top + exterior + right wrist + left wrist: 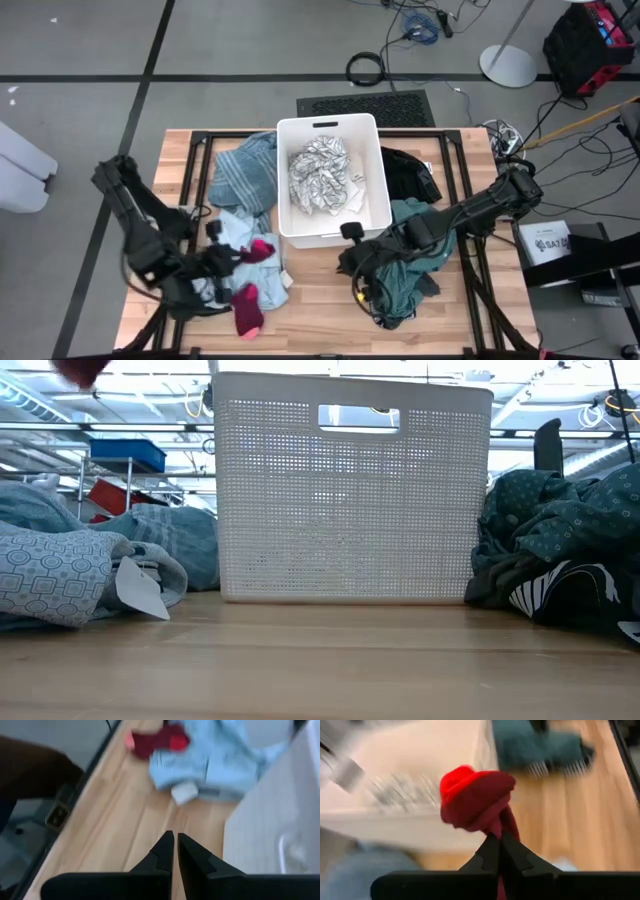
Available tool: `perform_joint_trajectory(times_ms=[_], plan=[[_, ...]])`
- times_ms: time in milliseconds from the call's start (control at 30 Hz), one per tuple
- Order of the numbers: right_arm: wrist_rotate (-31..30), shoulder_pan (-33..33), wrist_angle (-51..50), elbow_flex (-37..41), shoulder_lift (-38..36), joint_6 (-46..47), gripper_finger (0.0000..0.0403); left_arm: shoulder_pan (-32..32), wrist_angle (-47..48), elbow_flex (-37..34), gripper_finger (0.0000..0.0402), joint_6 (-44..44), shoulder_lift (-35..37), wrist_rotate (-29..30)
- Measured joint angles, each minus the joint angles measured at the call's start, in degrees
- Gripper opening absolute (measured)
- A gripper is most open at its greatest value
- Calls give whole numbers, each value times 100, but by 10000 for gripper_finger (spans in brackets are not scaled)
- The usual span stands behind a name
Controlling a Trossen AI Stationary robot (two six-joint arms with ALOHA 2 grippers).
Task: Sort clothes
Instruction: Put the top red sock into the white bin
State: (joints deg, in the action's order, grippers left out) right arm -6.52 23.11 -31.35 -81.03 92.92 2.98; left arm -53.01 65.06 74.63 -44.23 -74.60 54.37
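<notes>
My left gripper (pixel 250 256) is shut on a small magenta-pink piece (pixel 263 248), held up over the light blue garment (pixel 232 232) left of the white bin (pixel 330 232). The piece also shows in the low view (pixel 80 370). A second magenta piece (pixel 248 310) lies on the table near the front edge. My right gripper (pixel 175 845) is shut and empty, high over bare wood in front of the bin, by the teal green garment (pixel 412 262). A white-grey patterned garment (pixel 320 175) lies in the bin. A blue striped garment (pixel 245 172) and a black one (pixel 410 170) lie beside the bin. My left gripper pinches the magenta piece between its two fingers at a narrow gathered part (pixel 501 827). The rest of the piece bunches in a wad (pixel 475 795) beyond the fingertips. The piece is lifted clear of the table.
The bin (pixel 350 500) stands mid-table with its wall toward the front. The clothes lie in heaps on both sides of it, teal on the right (pixel 560 520), light blue on the left (pixel 60 575). Bare wood (pixel 320 300) lies along the front edge. Black frame rails run along the table's sides.
</notes>
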Motion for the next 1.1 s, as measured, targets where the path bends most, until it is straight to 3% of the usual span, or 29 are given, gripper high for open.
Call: perform_joint_trajectory(times_ms=[133, 400, 633, 867, 1100], plan=[[7, -57, 958, 0, -2, -657, 13, -241, -841, -5, 3, 1355, 168, 1112], [-294, -391, 2485, -2, -8, -1736, 28, -131, -2741, -5, 2, 3763, 64, 1682], [-268, -564, 2861, -2, 76, -2254, 118, 182, -3089, -7, 2, 4059, -24, 1313], [-251, -637, 3165, -2, 92, -2146, 218, 643, -3279, -7, 2, 4333, -132, 669], [-251, -778, 3261, -2, 92, -1847, 242, 1033, -3465, -7, 2, 4368, -198, 110]])
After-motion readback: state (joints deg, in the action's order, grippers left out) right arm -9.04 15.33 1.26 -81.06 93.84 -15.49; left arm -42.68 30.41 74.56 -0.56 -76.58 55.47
